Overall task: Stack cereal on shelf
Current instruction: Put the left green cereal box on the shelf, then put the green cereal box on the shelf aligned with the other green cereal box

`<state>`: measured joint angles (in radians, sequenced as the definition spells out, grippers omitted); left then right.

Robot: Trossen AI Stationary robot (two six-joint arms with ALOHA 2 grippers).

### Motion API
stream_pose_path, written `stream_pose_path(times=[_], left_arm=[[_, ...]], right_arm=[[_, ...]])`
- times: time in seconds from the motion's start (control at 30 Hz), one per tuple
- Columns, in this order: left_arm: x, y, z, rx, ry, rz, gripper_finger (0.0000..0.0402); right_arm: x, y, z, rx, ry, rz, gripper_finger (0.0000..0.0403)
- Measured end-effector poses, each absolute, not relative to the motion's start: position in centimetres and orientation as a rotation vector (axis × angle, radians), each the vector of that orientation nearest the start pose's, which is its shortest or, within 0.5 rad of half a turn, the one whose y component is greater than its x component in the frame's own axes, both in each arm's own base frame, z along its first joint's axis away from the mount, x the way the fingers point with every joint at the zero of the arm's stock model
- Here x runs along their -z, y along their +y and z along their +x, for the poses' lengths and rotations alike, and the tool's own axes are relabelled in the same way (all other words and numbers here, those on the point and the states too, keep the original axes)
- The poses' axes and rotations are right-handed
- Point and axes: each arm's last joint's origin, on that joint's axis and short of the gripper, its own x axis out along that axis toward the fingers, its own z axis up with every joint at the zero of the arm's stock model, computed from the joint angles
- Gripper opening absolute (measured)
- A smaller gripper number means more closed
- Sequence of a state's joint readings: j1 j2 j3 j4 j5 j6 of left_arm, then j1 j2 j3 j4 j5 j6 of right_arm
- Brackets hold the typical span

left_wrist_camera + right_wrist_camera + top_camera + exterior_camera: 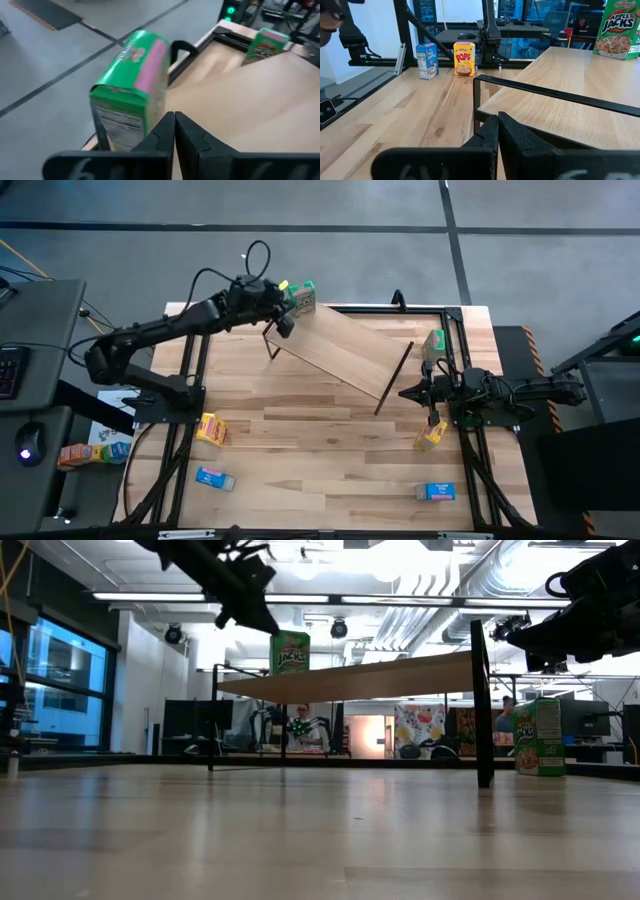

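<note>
Cereal, green box (303,297), stands on shelf (345,352), frame's upper centre. My left pincer (287,304), pressed together and empty, sits beside it; I should draw back without toppling it. Right pincer (432,423) pressed together, waiting.

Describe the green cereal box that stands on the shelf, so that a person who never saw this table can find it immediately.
Find the shelf, the long light-wood board lying slanted across the far part of the table. On its far-left end, beside the left gripper, stands a green cereal box. The other green box stands down on the tabletop by the right edge, not on the board.
</note>
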<state>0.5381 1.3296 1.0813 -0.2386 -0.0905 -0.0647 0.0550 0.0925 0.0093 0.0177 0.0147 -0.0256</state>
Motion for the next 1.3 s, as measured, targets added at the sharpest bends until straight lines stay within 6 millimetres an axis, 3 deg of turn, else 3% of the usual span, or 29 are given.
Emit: stream_pose_path(times=[0.23,0.63,1.17,1.3], left_arm=[[-30.1,16.3,25.4,-0.658,0.503,-0.200,0.0000],[-29.9,16.7,25.0,-0.757,0.540,-0.154,0.0000],[-29.9,19.2,23.2,-0.823,0.542,-0.169,0.0000],[-30.7,19.1,22.1,-0.799,0.531,-0.172,0.0000]], right_arm=[[-16.1,0.5,10.3,-0.041,0.065,-0.027,0.0000],[-16.1,0.5,10.3,-0.041,0.065,-0.028,0.0000],[-16.1,0.5,10.3,-0.041,0.065,-0.027,0.0000],[-16.1,0.5,10.3,-0.041,0.064,-0.027,0.0000]])
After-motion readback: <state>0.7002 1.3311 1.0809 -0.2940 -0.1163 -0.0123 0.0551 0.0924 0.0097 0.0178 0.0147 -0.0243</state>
